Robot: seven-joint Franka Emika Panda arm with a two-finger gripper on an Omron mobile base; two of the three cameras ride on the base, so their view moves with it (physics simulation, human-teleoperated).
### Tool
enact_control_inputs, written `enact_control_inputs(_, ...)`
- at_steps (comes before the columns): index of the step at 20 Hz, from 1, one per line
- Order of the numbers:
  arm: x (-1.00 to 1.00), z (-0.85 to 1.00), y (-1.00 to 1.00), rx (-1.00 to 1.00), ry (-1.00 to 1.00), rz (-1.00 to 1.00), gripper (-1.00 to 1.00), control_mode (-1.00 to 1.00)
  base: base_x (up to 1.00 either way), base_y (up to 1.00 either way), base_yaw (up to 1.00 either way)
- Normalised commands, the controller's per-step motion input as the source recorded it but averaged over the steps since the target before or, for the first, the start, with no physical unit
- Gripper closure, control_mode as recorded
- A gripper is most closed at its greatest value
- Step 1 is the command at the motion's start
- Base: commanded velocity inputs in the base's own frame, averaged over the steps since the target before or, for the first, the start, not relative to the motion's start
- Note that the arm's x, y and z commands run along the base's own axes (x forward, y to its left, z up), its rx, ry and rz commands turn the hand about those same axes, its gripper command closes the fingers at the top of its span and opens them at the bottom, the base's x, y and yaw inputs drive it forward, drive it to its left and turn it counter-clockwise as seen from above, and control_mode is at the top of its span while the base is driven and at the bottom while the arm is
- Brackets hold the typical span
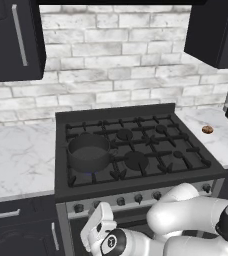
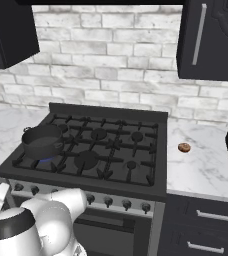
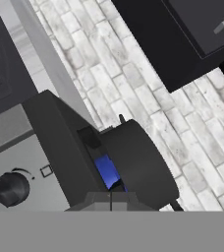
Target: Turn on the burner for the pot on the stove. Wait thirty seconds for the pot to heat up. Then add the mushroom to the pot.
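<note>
Burner (image 1: 93, 173) lit blue beneath pot (image 1: 88, 152), near-left on stove (image 1: 136, 145). Mushroom (image 1: 207, 130) lay on right table (image 1: 221, 142), not yet added. Fingers' state could not be told.

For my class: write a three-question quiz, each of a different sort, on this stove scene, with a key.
1. True or false: a blue flame shows under the pot.
2. Where does the mushroom lie? A) in the pot B) on the counter right of the stove C) on a grate
3. Fill in: the pot sits on the stove's front-____ burner.

Key: 1 true; 2 B; 3 left.
</note>
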Motion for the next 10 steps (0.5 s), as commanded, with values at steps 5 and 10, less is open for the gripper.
enact_control_inputs(5, 0.0, 0.0, 0.0, 0.0, 0.0, 0.0, 1.0, -1.0, 0.0, 0.0, 0.0)
enact_control_inputs(10, 0.0, 0.0, 0.0, 0.0, 0.0, 0.0, 1.0, -1.0, 0.0, 0.0, 0.0)
